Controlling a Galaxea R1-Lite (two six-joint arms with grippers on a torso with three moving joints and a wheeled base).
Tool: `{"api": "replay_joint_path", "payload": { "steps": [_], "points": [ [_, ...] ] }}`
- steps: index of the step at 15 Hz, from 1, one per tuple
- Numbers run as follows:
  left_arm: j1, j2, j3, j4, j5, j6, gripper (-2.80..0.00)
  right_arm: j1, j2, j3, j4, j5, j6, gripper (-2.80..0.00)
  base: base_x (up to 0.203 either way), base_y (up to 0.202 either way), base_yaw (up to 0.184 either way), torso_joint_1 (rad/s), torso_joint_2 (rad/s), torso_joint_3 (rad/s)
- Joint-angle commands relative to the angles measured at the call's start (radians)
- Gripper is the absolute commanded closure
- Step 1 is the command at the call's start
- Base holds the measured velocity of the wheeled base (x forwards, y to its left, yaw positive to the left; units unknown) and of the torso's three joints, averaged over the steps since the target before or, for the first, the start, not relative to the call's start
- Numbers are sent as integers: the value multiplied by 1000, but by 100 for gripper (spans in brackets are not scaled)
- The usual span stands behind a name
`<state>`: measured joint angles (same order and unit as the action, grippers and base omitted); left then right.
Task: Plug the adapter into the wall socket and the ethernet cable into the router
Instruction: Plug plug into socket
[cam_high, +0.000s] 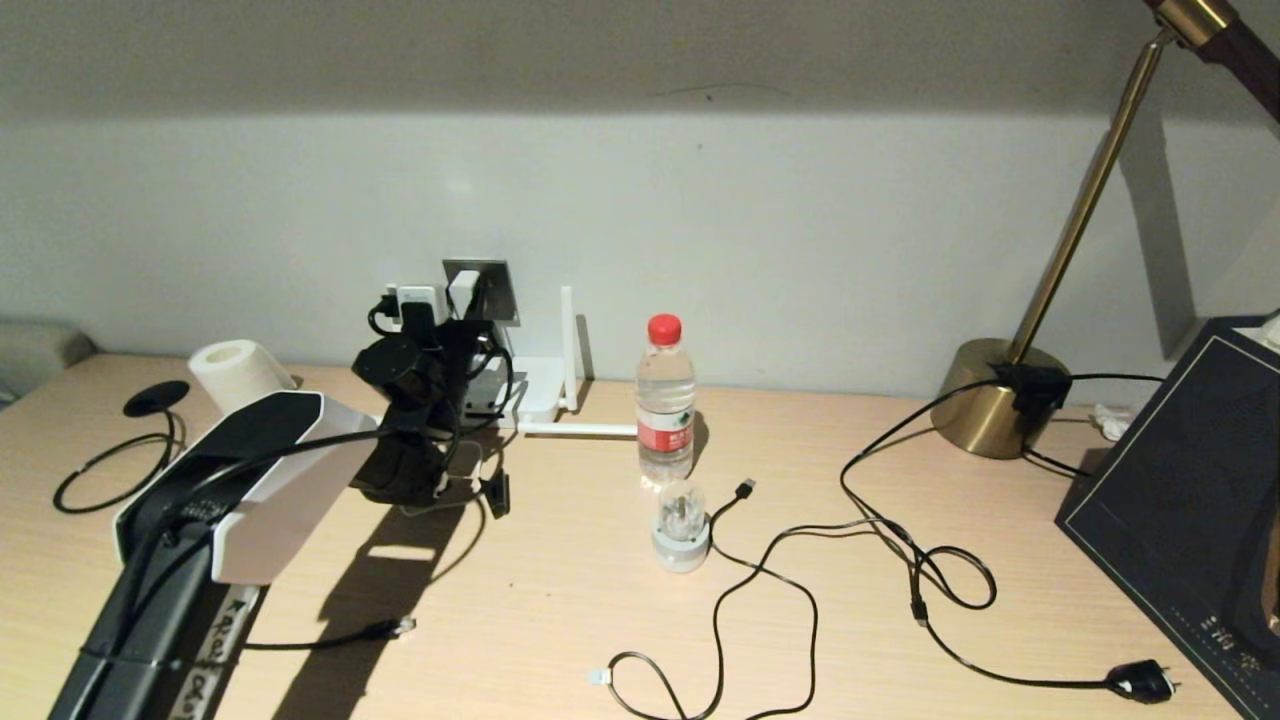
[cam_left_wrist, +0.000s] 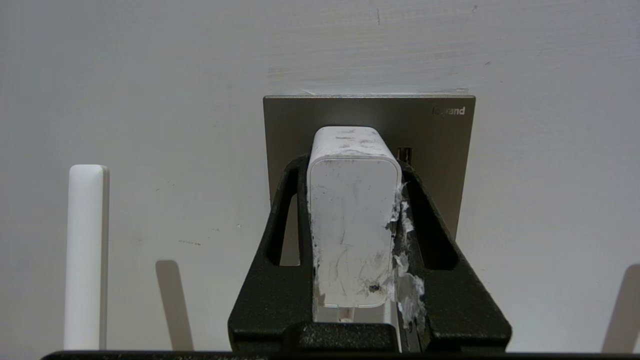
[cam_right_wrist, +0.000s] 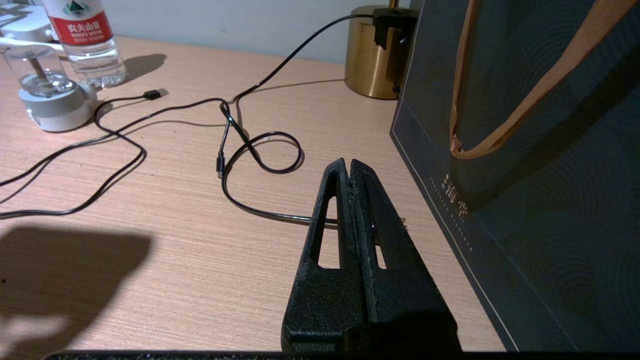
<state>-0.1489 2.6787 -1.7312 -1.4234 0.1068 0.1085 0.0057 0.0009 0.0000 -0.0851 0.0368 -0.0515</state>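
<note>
My left gripper (cam_left_wrist: 352, 165) is shut on the adapter (cam_left_wrist: 352, 220), a scuffed white block held between both black fingers. The adapter's far end sits against the grey wall socket (cam_left_wrist: 370, 112); its prongs are hidden. In the head view the left arm reaches to the socket (cam_high: 497, 290) with the adapter (cam_high: 463, 288) at it. The white router (cam_high: 540, 385) lies below the socket, mostly behind the arm, one antenna (cam_high: 568, 340) upright. The ethernet cable's clear plug (cam_high: 402, 626) lies on the table by the arm, its black disc (cam_high: 155, 398) far left. My right gripper (cam_right_wrist: 350, 167) hangs shut and empty beside a dark bag.
A water bottle (cam_high: 666, 400) and a round white-and-clear gadget (cam_high: 681, 525) stand mid-table. Thin black USB cables (cam_high: 745, 488) loop across the right half, ending in a mains plug (cam_high: 1140, 682). Brass lamp base (cam_high: 990, 400) and dark bag (cam_high: 1180, 500) fill the right; a paper roll (cam_high: 235, 372) stands far left.
</note>
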Motion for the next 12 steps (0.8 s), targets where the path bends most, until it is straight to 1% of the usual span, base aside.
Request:
{"api": "replay_joint_path", "payload": {
  "steps": [1,5,12],
  "points": [
    [0,10,-7,-3,-2,2,0,0,1,35,-1,0,-1,0,0,0,0,0,0,0],
    [2,24,-44,-1,-6,2,0,0,1,35,-1,0,-1,0,0,0,0,0,0,0],
    [2,32,-43,-2,-6,2,0,0,1,35,-1,0,-1,0,0,0,0,0,0,0]
  ]
}}
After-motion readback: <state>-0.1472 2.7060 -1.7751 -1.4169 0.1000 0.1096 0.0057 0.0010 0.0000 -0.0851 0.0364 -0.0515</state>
